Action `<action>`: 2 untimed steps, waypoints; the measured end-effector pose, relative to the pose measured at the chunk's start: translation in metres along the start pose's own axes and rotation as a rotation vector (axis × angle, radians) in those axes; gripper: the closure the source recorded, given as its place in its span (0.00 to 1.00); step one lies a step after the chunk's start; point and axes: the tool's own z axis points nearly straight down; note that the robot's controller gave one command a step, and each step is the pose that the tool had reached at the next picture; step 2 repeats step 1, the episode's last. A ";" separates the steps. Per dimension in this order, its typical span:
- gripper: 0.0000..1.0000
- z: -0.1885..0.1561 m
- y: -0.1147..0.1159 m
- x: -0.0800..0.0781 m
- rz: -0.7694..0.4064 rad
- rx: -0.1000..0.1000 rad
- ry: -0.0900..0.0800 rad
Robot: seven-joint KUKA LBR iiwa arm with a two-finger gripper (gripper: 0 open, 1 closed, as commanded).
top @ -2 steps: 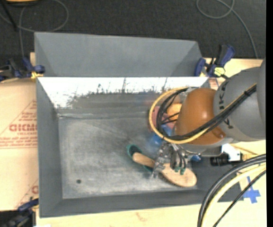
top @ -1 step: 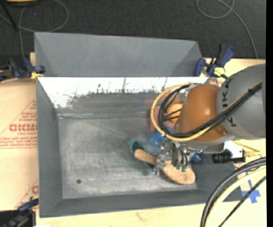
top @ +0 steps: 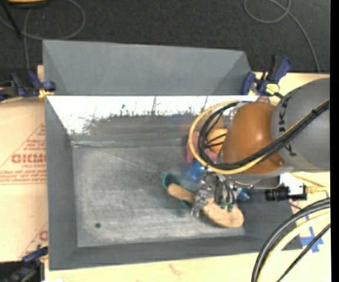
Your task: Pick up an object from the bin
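My gripper [top: 204, 197] is low in the right part of the bin, its metal end down among a small cluster of things. Right under and in front of it lies a tan wooden oval piece [top: 225, 217]. To its left a tan handle-like thing [top: 179, 192] with a teal end [top: 169, 178] lies on the bin floor. A blue thing [top: 193, 172] sits just behind the gripper, partly hidden by the arm.
The arm with its orange cover and looped cables hangs over the bin's right side and hides part of the cluster. A pink thing [top: 190, 151] and an orange thing [top: 216, 140] show behind the cables near the back right wall.
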 end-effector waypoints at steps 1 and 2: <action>1.00 -0.006 0.000 0.000 0.000 0.000 0.000; 1.00 -0.006 0.000 0.000 0.000 0.000 0.000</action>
